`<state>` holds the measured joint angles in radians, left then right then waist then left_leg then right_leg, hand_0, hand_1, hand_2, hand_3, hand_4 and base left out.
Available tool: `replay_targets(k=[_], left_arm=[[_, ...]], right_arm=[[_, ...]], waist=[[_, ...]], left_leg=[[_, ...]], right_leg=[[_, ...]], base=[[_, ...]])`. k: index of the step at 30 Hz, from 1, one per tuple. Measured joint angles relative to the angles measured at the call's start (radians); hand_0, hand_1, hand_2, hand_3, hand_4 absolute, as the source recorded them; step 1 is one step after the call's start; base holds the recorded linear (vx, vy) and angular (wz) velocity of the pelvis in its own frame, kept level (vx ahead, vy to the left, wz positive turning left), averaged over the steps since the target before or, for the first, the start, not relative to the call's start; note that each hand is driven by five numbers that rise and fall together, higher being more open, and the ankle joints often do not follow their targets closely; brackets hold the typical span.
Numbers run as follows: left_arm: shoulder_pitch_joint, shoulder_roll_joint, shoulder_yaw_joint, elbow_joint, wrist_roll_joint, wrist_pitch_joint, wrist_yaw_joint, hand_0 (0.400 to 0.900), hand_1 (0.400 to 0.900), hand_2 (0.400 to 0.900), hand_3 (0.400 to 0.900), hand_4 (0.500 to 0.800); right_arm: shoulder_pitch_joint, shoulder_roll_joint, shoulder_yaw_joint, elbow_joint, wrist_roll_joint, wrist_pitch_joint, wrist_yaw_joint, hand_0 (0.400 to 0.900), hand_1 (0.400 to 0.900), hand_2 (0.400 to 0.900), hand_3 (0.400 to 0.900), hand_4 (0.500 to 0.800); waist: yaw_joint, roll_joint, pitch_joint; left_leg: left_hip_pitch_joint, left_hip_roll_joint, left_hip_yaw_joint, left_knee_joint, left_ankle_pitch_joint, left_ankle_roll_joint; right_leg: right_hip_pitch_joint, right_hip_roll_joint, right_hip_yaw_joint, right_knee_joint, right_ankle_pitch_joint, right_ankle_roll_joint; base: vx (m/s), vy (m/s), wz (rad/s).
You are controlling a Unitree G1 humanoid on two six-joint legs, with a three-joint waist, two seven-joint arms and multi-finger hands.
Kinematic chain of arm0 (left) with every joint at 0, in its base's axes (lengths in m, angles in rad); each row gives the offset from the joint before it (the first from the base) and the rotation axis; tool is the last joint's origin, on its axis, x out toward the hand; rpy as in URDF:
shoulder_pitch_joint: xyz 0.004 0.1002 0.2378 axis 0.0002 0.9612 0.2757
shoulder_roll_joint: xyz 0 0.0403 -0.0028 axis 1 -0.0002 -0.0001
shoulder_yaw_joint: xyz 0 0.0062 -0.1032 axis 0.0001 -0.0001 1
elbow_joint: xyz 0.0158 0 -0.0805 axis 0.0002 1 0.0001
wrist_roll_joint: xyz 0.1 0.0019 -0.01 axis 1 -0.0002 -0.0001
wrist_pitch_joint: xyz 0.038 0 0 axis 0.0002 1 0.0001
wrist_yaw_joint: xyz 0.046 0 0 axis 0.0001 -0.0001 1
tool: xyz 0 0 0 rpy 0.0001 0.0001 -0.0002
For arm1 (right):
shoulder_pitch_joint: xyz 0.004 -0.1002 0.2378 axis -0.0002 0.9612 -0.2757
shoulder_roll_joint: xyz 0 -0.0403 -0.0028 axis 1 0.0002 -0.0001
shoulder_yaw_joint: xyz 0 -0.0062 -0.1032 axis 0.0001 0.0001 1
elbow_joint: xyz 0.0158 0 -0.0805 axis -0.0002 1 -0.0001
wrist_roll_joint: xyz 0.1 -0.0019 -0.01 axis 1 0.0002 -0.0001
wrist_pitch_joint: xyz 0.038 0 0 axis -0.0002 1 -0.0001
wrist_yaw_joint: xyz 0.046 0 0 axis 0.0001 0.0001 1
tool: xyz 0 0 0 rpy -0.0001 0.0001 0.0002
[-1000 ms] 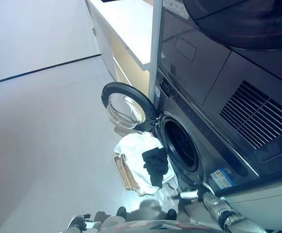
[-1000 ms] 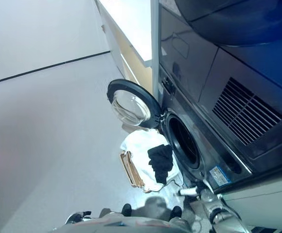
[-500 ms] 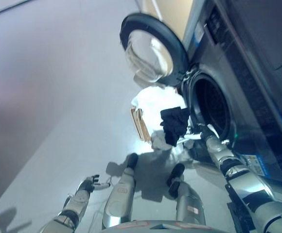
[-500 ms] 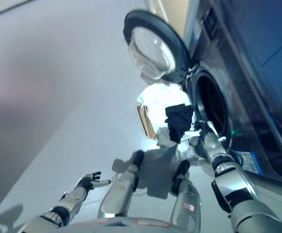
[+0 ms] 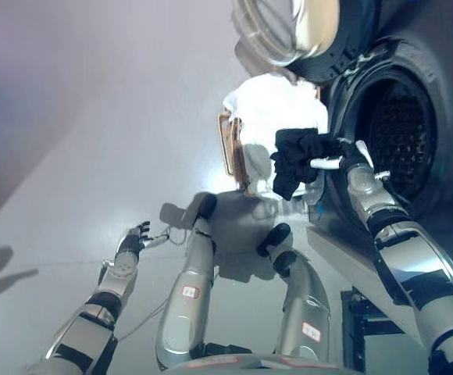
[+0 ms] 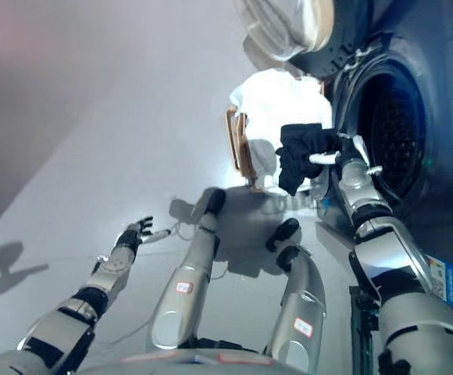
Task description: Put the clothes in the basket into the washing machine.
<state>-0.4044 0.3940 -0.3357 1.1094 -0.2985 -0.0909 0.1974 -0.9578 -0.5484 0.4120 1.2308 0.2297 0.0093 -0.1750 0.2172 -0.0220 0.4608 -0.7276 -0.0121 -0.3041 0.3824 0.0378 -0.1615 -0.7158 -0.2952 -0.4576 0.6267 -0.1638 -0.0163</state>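
Observation:
My right hand point(image 5: 345, 158) is at the right edge of a black garment point(image 5: 295, 161), by the left rim of the washing machine's open drum point(image 5: 398, 129). The garment lies on the white clothes in the basket point(image 5: 230, 148), a low wooden-rimmed one on the floor beside the machine. White clothes point(image 5: 277, 105) fill the basket. The round door point(image 5: 289, 31) stands swung open above it. My left hand point(image 5: 137, 237) is open, low at the left over the floor, holding nothing.
The dark front of the machine point(image 5: 437, 226) takes up the right side. Pale floor point(image 5: 94, 117) stretches to the left of the basket.
The camera has tilted down and moved nearer. The black garment still lies on the white clothes, with my right hand now at it.

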Motion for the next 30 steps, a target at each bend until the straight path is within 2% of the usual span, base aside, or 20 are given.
replay_targets(k=[5,10,19,24,30], left_arm=[[-0.041,0.023,0.0,-0.002,-0.038,0.001,0.015,0.9,0.9,0.9,0.9,0.8],[-0.068,0.042,-0.001,-0.049,-0.076,0.0,0.037,0.9,0.9,0.9,0.9,0.8],[-0.133,0.058,-0.001,-0.107,-0.134,-0.001,0.07,0.9,0.9,0.9,0.9,0.8],[-0.165,0.076,-0.004,-0.129,-0.135,-0.004,0.082,0.9,0.9,0.9,0.9,0.8],[-0.188,0.097,-0.005,-0.144,-0.135,-0.006,0.1,0.9,0.9,0.9,0.9,0.8]], right_arm=[[-0.063,-0.001,0.036,0.003,0.025,-0.001,-0.004,0.9,0.9,0.9,0.9,0.8],[-0.118,-0.007,0.056,0.016,0.028,-0.011,-0.014,0.9,0.9,0.9,0.9,0.8],[-0.163,-0.043,0.088,0.059,0.041,-0.028,-0.043,0.9,0.9,0.9,0.9,0.8],[-0.189,-0.056,0.146,0.116,-0.067,-0.023,-0.057,0.9,0.9,0.9,0.9,0.8],[-0.225,-0.061,0.155,0.14,-0.179,-0.005,-0.07,0.9,0.9,0.9,0.9,0.8]], waist=[[0.004,-0.025,0.014],[0.005,-0.031,0.017],[-0.001,-0.039,0.014],[0.0,-0.058,0.004],[-0.001,-0.076,-0.006]], left_leg=[[-0.12,-0.019,-0.002,0.101,-0.02,0.004],[-0.25,-0.031,-0.003,0.183,-0.024,0.006],[-0.443,-0.076,-0.002,0.298,-0.03,0.015],[-0.506,-0.091,0.007,0.332,-0.037,0.016],[-0.575,-0.097,0.024,0.368,-0.042,0.028]], right_leg=[[-0.092,-0.023,0.006,0.078,-0.025,-0.005],[-0.196,-0.044,0.005,0.143,-0.04,-0.012],[-0.378,-0.077,0.049,0.241,-0.046,-0.017],[-0.452,-0.079,0.088,0.267,-0.046,-0.017],[-0.53,-0.08,0.122,0.293,-0.044,-0.02]], base=[[-0.03,0.009,0.13],[-0.04,0.018,0.07],[-0.03,0.023,0.03],[-0.04,0.003,0.05],[-0.03,0.025,-0.08]])
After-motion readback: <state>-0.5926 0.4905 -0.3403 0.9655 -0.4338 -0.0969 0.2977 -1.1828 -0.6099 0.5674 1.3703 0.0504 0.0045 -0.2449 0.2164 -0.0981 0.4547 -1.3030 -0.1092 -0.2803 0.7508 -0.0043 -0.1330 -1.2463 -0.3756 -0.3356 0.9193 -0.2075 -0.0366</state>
